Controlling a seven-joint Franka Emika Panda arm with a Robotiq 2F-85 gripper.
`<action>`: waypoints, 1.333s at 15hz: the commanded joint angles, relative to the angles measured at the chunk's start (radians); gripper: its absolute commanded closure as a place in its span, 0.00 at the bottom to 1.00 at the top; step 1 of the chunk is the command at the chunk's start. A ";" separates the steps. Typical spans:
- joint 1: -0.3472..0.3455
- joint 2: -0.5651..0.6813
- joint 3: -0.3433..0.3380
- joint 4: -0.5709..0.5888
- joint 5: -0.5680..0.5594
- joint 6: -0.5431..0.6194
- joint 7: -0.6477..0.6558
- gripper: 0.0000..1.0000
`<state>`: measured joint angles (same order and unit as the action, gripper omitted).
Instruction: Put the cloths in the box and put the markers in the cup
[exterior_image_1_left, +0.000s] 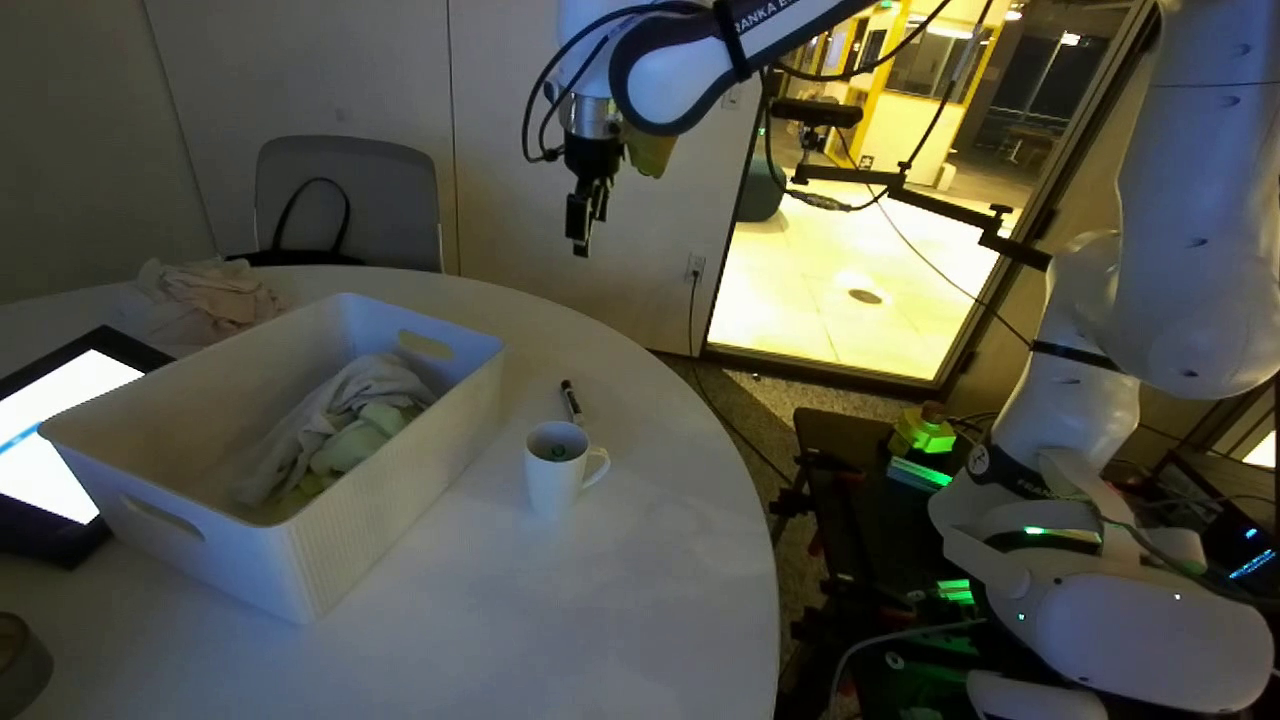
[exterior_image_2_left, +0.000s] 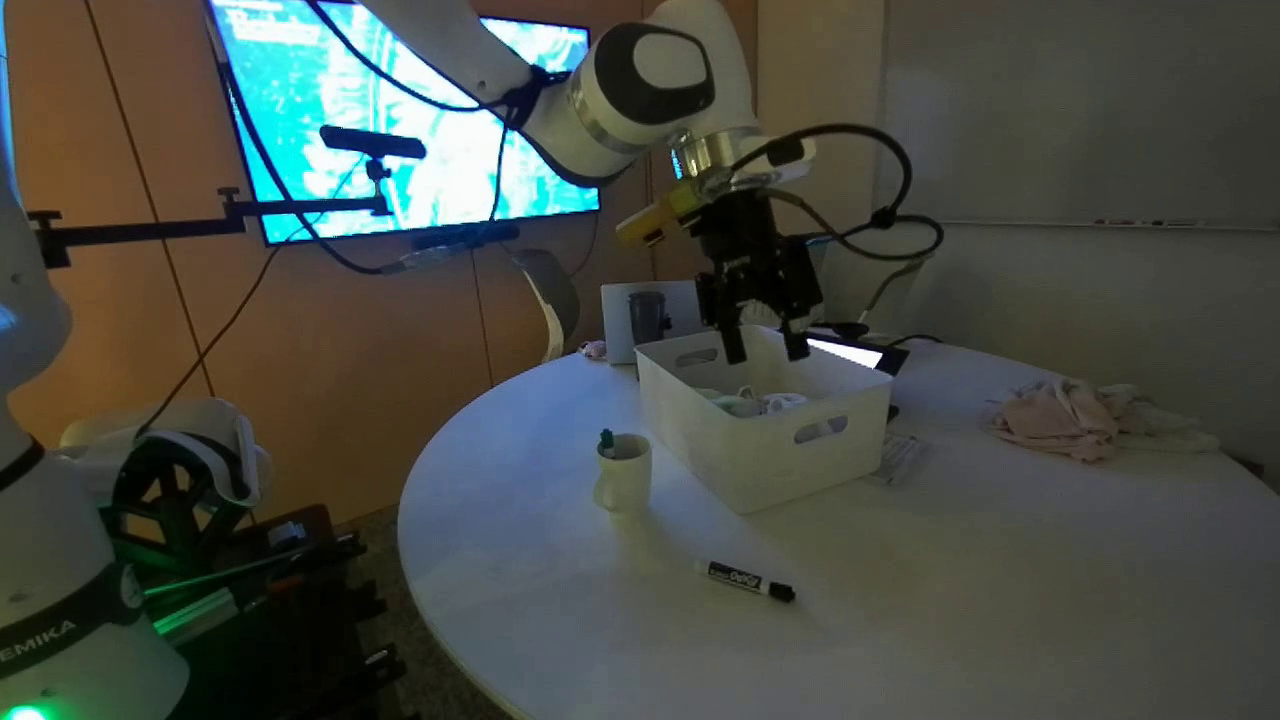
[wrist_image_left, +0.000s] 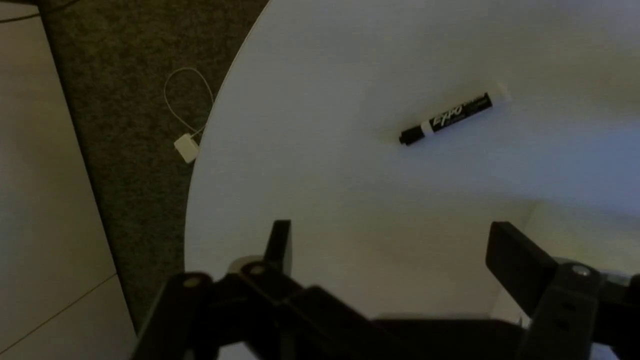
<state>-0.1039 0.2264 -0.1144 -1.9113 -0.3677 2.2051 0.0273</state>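
The white box (exterior_image_1_left: 390, 490) stands on the round table with pale grey-white and pale green cloths (exterior_image_1_left: 365, 435) heaped inside it. Beside it is the upright white cup (exterior_image_2_left: 625, 490), from whose rim the green end of a marker (exterior_image_2_left: 606, 440) pokes out. A black-and-white marker (wrist_image_left: 452, 117) lies flat on the table near the cup, apart from it; both exterior views show it too. High above the tabletop hangs my gripper (exterior_image_2_left: 766, 348), its fingers spread wide. In the wrist view the gripper (wrist_image_left: 390, 235) has only bare background between its fingertips.
Crumpled pinkish and whitish fabric (exterior_image_2_left: 1065, 415) lies on the table beyond the box. A dark-framed tablet (exterior_image_1_left: 20, 525) sits against the box's far side, and a dark grey mug is at the near edge. The table's curved edge (wrist_image_left: 192, 190) drops to carpet.
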 joint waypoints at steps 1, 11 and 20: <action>-0.022 -0.028 -0.004 -0.098 0.057 0.026 -0.065 0.00; -0.053 0.049 0.004 -0.204 0.173 0.123 -0.145 0.00; -0.041 0.185 -0.006 -0.213 0.282 0.322 -0.050 0.00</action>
<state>-0.1553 0.3601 -0.1147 -2.1390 -0.1146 2.4474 -0.0901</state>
